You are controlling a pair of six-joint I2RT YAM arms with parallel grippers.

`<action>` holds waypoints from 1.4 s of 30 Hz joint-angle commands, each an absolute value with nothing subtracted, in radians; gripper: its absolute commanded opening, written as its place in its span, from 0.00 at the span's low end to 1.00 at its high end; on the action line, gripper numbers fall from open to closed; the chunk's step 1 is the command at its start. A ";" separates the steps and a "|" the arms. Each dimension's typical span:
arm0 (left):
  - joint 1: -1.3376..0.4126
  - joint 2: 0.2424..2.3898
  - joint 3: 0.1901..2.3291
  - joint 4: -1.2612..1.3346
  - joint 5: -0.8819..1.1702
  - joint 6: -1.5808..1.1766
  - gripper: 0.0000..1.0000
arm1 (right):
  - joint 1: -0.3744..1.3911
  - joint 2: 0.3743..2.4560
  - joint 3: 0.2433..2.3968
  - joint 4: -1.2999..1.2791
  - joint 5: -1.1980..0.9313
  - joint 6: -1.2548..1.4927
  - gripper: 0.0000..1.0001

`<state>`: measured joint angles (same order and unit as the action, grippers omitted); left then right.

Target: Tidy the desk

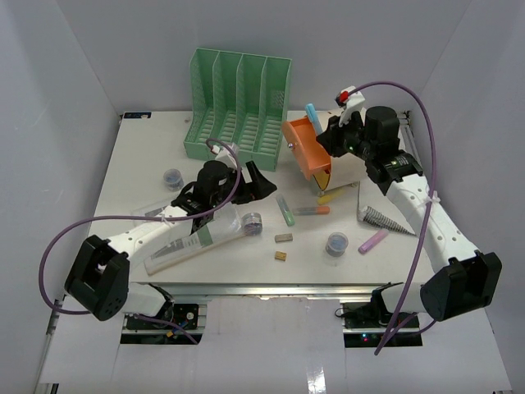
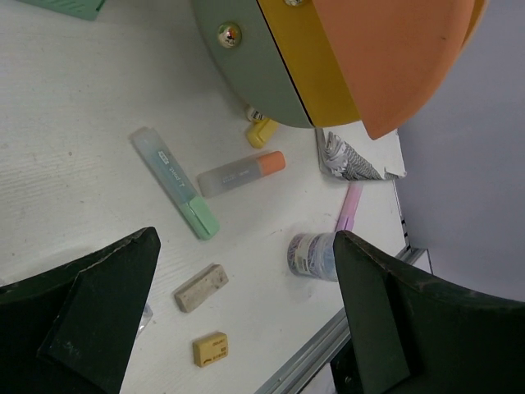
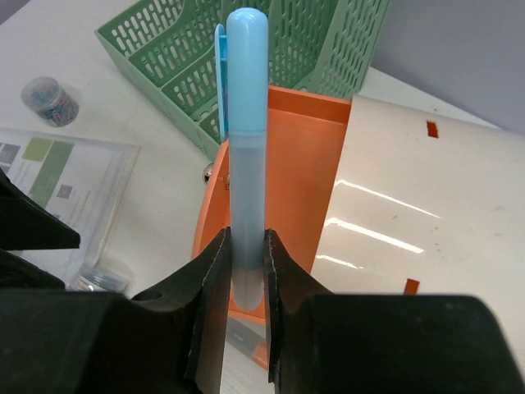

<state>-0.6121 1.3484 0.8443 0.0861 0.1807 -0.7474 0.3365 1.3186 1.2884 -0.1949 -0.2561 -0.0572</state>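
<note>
Tabletop (image 1: 143,152), large, flat, white, rectangular, metal rail along the near edge, white walls around it; it lies beneath both grippers.

Left gripper (image 2: 246,246): well above the middle of the tabletop, jaws spread wide, nothing between them.

Right gripper (image 3: 246,246): raised over the far right part of the tabletop, jaws closed narrowly on a light blue highlighter pen (image 3: 246,123), held upright above the pulled-out orange drawer (image 3: 299,164) of a cream cylindrical drawer box (image 3: 410,205).

Far centre: green slotted plastic file rack (image 1: 238,103), standing.

Lying loose on the tabletop under the left gripper:
- green-capped highlighter (image 2: 174,182)
- orange-capped highlighter (image 2: 242,172), just beside it
- yellow highlighter (image 2: 262,131), partly hidden under the box
- pale purple highlighter (image 2: 349,207)
- small clear jar of coloured bits (image 2: 312,254), near the purple highlighter's end
- grey-beige eraser (image 2: 201,287)
- small yellow eraser (image 2: 210,349), near the rail
- black-and-white patterned card (image 2: 353,160), at the right edge

Near left: clear document sleeve (image 1: 193,242), partly under the left arm.
</note>
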 commanded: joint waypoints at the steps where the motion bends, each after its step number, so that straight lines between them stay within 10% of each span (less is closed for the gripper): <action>1: -0.647 1.395 0.906 0.068 0.086 -0.786 0.98 | 0.366 1.318 1.305 -0.120 -0.164 0.041 0.12; 9: -0.723 1.527 1.005 -0.019 -0.024 -0.818 0.96 | 0.375 1.353 1.263 -0.097 -0.118 0.014 0.51; 15: -0.768 1.602 1.062 -0.059 -0.080 -0.849 0.95 | 0.374 1.334 1.264 -0.101 -0.139 0.005 0.62; 20: -0.792 1.672 1.140 -0.159 -0.127 -0.884 0.88 | 0.338 1.210 1.237 -0.150 -0.459 -0.219 0.81; 26: -0.813 1.774 1.234 -0.272 -0.183 -0.952 0.69 | 0.196 0.962 0.941 -0.113 -0.715 -0.326 0.86; 42: -0.839 2.090 1.559 -0.599 -0.297 -0.999 0.67 | -0.129 0.830 0.649 0.046 -0.962 -0.246 0.86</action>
